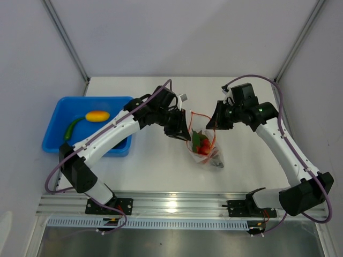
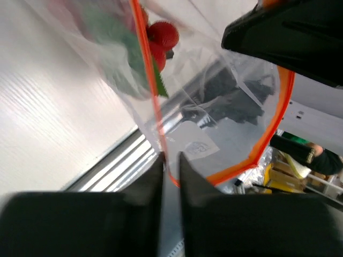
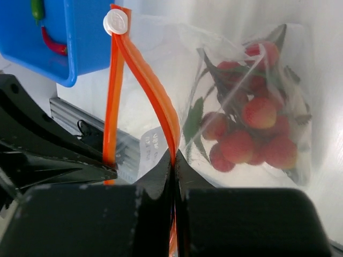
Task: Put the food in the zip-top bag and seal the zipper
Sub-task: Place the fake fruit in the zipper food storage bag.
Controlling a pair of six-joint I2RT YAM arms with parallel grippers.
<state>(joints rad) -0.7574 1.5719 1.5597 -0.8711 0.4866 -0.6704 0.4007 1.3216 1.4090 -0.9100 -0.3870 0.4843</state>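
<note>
- You had the small clear, crinkly plastic zip-top bag point(image 1: 210, 157) near the middle of the white tabletop point(image 1: 161, 171), between your two arms, with its mouth raised toward both grippers.
- Your left gripper point(image 2: 171, 167) was closed to a narrow slit. It pinched the thin red-orange zipper strip point(image 3: 111, 96) on one side of the bag's mouth.
- Your right gripper point(image 3: 173, 160) was clamped tight on the same strip at the opposite side, its black fingers meeting with the strip between them.
- The mouth stood open. In the right wrist view, the strip's two halves joined at a small white round tab point(image 3: 116, 22) and spread apart from there.
- Small red toy pieces point(image 3: 252, 134) with dark green leaves point(image 3: 193, 120) were bunched at the bottom inside the bag.
- The shallow blue plastic tray point(image 1: 56, 126) sat at the left of the tabletop, well apart from the bag.
- In that tray lay a yellow-orange oval toy mango point(image 1: 97, 115) and a slim green toy pepper point(image 1: 71, 128).
- The right wrist view also showed a slim red piece point(image 3: 53, 45) in the tray.
</note>
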